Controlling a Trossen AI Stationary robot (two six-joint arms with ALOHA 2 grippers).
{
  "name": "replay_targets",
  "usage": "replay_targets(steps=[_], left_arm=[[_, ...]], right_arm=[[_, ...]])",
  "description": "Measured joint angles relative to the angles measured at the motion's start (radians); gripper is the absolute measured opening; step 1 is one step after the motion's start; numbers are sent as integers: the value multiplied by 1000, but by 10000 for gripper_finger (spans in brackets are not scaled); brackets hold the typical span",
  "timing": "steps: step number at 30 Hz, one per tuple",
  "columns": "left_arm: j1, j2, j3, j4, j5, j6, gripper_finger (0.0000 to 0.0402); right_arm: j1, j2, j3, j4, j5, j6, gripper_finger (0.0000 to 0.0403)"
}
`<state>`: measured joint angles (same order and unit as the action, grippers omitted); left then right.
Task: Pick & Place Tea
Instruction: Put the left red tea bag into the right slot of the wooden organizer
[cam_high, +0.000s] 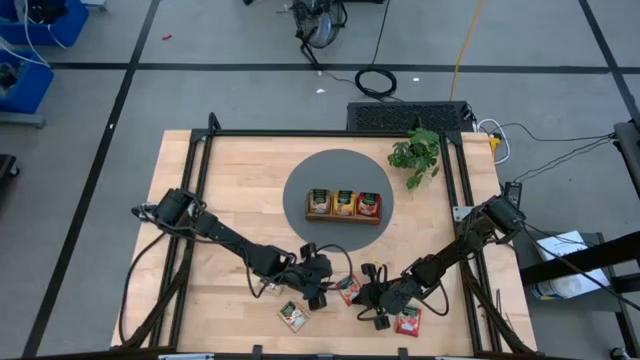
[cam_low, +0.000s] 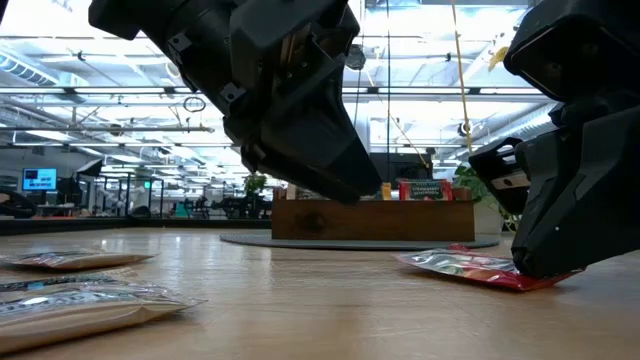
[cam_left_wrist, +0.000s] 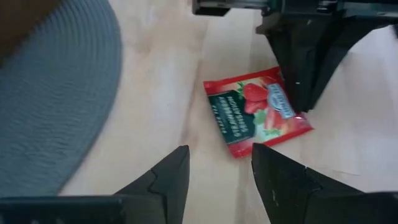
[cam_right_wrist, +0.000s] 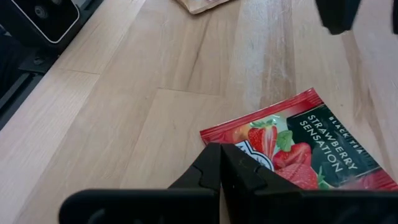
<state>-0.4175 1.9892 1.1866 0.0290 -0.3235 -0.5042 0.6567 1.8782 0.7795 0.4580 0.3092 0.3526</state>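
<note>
- Left gripper (cam_left_wrist: 214, 180): fingers parted, nothing between them. It hovers low over the wooden table (cam_high: 230, 190) near the front edge, facing a red strawberry sachet (cam_left_wrist: 256, 111) that lies flat just ahead of it.
- Right gripper (cam_right_wrist: 222, 169): fingers pressed together, holding the edge of that same red strawberry sachet, seen close in the right wrist view (cam_right_wrist: 305, 146), with the label reading "Strawberry Sensation".
- In the left wrist view the right gripper's dark fingers (cam_left_wrist: 305, 62) stand at the far side of the sachet, holding its edge.
- In the high view the two grippers face each other near the table's front edge, with this sachet (cam_high: 349, 289) between them.
- Other sachets on the table: a second red one (cam_high: 408, 321) just beside the right arm, towards the front edge, and a cream one with a dark top (cam_high: 292, 316) just in front of the left gripper.
- Wooden tray (cam_high: 344, 217): sits on a round grey mat (cam_high: 300, 180) at the table's centre, well apart from both grippers. Its three compartments hold upright sachets, cream, orange-yellow and red.
- A small green plant (cam_high: 417, 152) stands beside the mat, towards the right rear.
</note>
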Motion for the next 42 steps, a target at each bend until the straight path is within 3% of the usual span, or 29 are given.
replay_targets(steps=[6,13,25,36,42], left_arm=[[-2,0,0,-1,-27,75,175],[-5,0,0,-1,-18,-15,175],[52,1,0,-2,22,-81,175],[131,79,4,17,331,-19,175],[138,100,3,76,403,14,175]], right_arm=[[0,0,0,-10,2,6,0],[-1,0,0,-18,49,5,0],[-22,48,0,-32,25,49,0],[-63,101,-1,-26,-59,88,0],[-65,102,-40,55,-77,98,0]])
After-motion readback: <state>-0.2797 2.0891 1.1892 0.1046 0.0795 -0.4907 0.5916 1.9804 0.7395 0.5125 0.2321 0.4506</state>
